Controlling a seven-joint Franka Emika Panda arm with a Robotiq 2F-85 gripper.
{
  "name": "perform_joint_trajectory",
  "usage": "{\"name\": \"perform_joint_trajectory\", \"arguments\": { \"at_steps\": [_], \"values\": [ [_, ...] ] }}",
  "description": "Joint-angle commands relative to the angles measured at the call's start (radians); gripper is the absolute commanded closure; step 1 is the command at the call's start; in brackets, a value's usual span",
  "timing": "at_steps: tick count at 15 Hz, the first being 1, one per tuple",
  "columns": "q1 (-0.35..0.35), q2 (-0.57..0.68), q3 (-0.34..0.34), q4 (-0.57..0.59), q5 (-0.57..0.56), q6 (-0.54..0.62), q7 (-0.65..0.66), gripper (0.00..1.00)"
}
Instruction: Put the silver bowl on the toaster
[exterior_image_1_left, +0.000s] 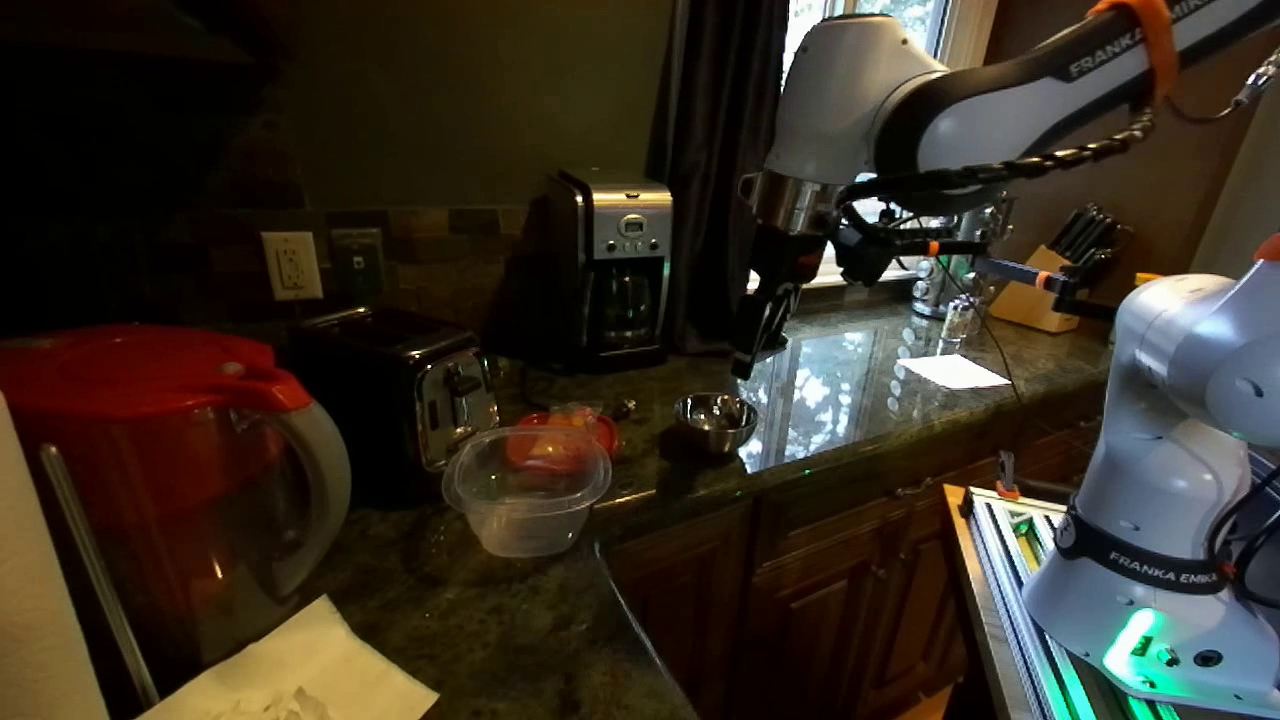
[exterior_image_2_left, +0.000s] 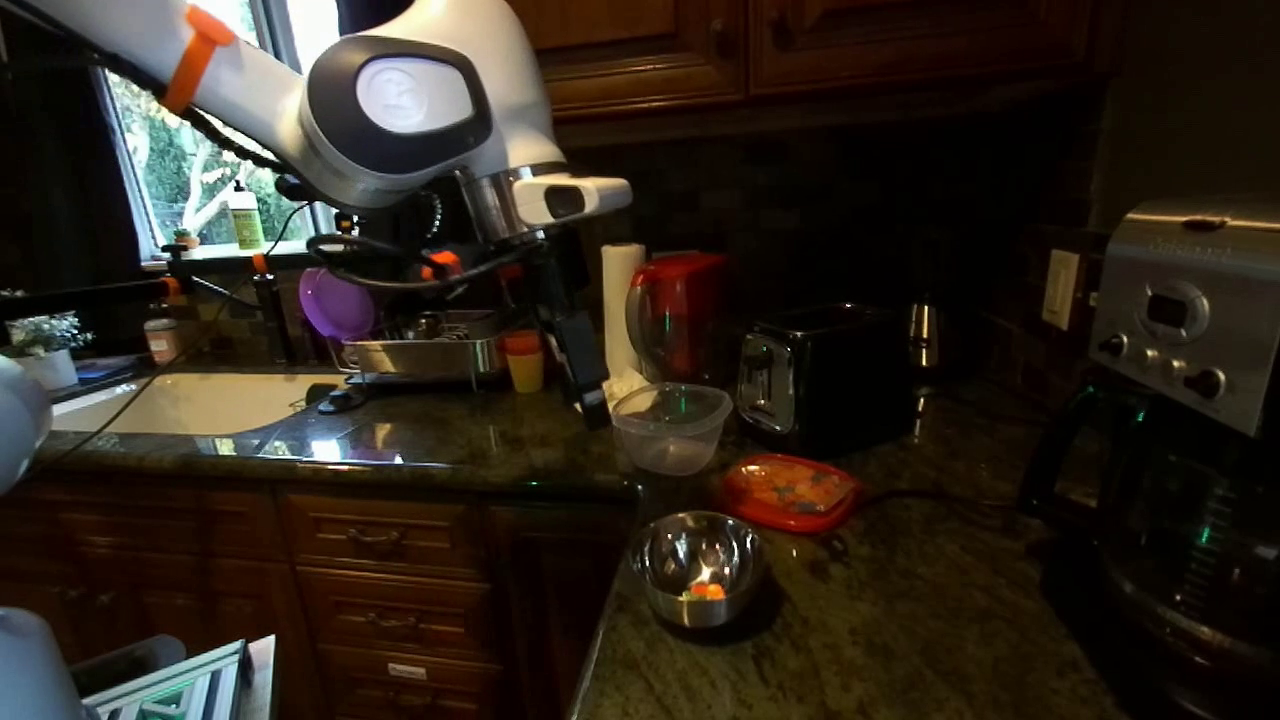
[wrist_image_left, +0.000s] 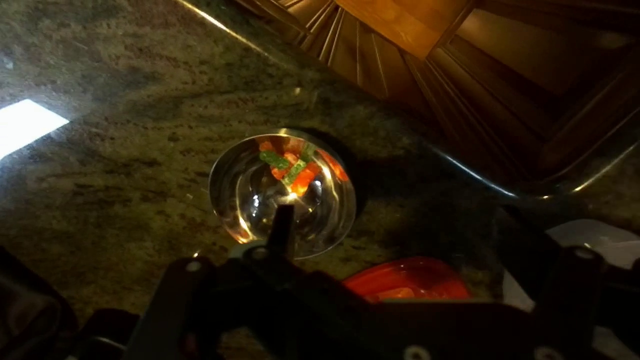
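While the arm (exterior_image_1_left: 850, 110) extended across the front edge of the worktop (exterior_image_2_left: 930, 610), the end effector (wrist_image_left: 395, 211) hung above the surface, its two fingers (wrist_image_left: 282, 230) spread wide and holding nothing. In the wrist view one finger crossed in front of the rim of the silver bowl (wrist_image_left: 280, 200), but in both exterior views a gap showed between them. The bowl stood upright just beside the front edge, near the inner corner where that edge turned; orange-red and green pieces (wrist_image_left: 295, 172) lay inside it. A clear container (exterior_image_2_left: 670, 445) stood by that inner corner, and a red tray (exterior_image_2_left: 790, 492) with orange bits lay farther in from the edge, near the bowl but apart from it. The toaster (exterior_image_1_left: 400, 400) stood toward the back edge, well apart from the bowl. A coffee maker (exterior_image_1_left: 625, 270) was also set along the back edge, and a red-lidded pitcher (exterior_image_1_left: 190, 470) stood beyond the toaster.
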Motion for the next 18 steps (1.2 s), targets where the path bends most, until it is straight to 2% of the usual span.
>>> {"name": "perform_joint_trajectory", "arguments": {
  "at_steps": [1,2,6,14,18],
  "values": [
    [-0.031,0.108,-0.092,0.031,-0.029,0.029,-0.033,0.0],
    [0.006,0.048,-0.081,0.011,-0.012,0.017,-0.024,0.0],
    [-0.016,0.099,-0.11,0.026,-0.019,0.018,-0.034,0.0],
    [-0.055,0.256,-0.261,0.091,0.065,0.036,-0.07,0.0],
    [-0.055,0.348,-0.294,0.106,0.118,0.048,-0.078,0.0]
  ]
}}
